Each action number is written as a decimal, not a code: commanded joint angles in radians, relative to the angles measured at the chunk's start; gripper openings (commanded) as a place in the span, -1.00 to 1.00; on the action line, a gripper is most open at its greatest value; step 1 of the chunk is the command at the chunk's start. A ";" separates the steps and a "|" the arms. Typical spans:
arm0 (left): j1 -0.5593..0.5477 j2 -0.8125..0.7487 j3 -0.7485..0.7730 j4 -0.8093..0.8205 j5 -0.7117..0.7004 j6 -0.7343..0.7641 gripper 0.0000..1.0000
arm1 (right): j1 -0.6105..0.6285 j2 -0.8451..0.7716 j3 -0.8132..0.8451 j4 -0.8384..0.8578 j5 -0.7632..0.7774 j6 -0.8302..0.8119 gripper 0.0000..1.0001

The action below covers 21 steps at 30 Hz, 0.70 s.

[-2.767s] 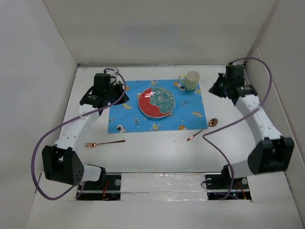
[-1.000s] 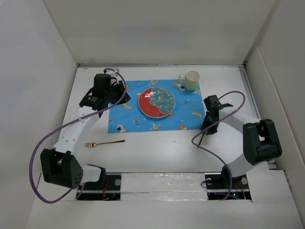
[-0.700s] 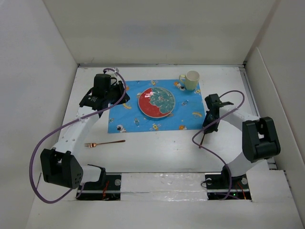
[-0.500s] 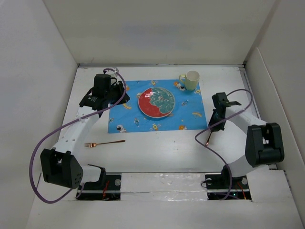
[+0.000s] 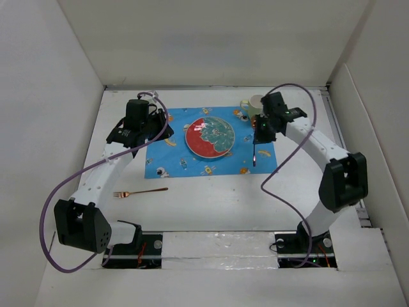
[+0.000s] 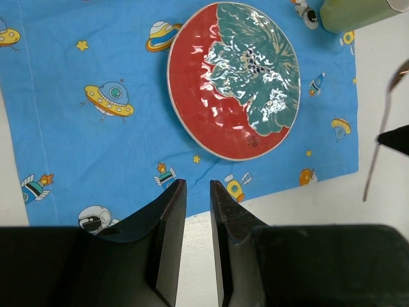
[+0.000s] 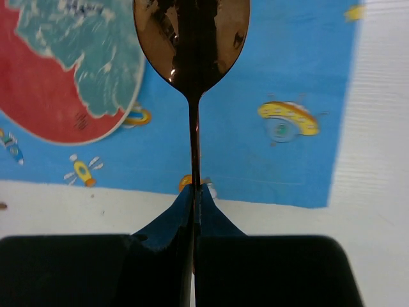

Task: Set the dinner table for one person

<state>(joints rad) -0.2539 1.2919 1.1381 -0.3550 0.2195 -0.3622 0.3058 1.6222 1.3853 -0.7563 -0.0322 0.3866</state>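
right gripper (image 7: 193, 192) pinched spoon (image 7: 192, 38) by thin handle over mat (image 7: 287, 70); might swivel, slip. left gripper (image 6: 195, 192) narrow, empty.

Table (image 5: 211, 198): large, flat, matte-white rectangular top, plain and unmarked. It is seen lying level, enclosed by white walls (image 5: 45, 96) on the left, far and right sides. A blue printed placemat (image 5: 179, 125) is carried on its far-centre area.
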 commanded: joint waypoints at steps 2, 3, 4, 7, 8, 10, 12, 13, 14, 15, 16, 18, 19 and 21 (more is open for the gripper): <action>-0.004 -0.060 -0.001 -0.013 -0.031 -0.040 -0.64 | 0.069 0.128 0.072 0.044 -0.109 -0.058 -1.00; -0.004 -0.065 -0.006 -0.016 -0.038 -0.046 -0.69 | 0.078 0.148 0.086 0.054 -0.110 -0.058 -1.00; -0.004 -0.069 -0.011 -0.021 -0.037 -0.055 -0.72 | 0.078 0.169 0.090 0.066 -0.116 -0.061 -1.00; -0.004 -0.089 -0.029 -0.027 -0.037 -0.073 -0.80 | 0.067 0.263 0.139 0.094 -0.115 -0.068 -1.00; -0.004 -0.097 -0.032 -0.030 -0.034 -0.075 -0.81 | 0.067 0.306 0.156 0.097 -0.109 -0.072 -1.00; -0.004 -0.103 -0.034 -0.041 -0.039 -0.078 -0.80 | 0.058 0.341 0.208 0.092 -0.095 -0.072 -1.00; -0.004 -0.109 -0.031 -0.047 -0.048 -0.080 -0.77 | 0.049 0.384 0.236 0.089 -0.092 -0.072 -1.00; -0.004 -0.114 -0.031 -0.053 -0.048 -0.083 -0.77 | 0.049 0.395 0.248 0.086 -0.097 -0.069 -1.00; -0.004 -0.115 -0.032 -0.055 -0.051 -0.087 -0.76 | 0.049 0.404 0.265 0.086 -0.095 -0.068 -1.00; -0.004 -0.118 -0.037 -0.056 -0.054 -0.089 -0.75 | 0.038 0.428 0.285 0.081 -0.095 -0.068 -1.00; -0.004 -0.118 -0.037 -0.056 -0.052 -0.089 -0.75 | 0.038 0.441 0.285 0.081 -0.091 -0.068 -1.00; -0.004 -0.123 -0.044 -0.058 -0.057 -0.092 -0.74 | 0.027 0.468 0.314 0.063 -0.069 -0.068 -1.00; -0.004 -0.126 -0.047 -0.062 -0.060 -0.095 -0.73 | 0.027 0.487 0.316 0.061 -0.057 -0.069 -1.00; -0.004 -0.131 -0.049 -0.062 -0.063 -0.095 -0.71 | 0.027 0.505 0.322 0.071 -0.051 -0.068 -1.00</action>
<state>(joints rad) -0.2539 1.1995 1.0981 -0.4164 0.1730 -0.4465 0.3401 2.1052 1.6650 -0.7013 -0.1112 0.3344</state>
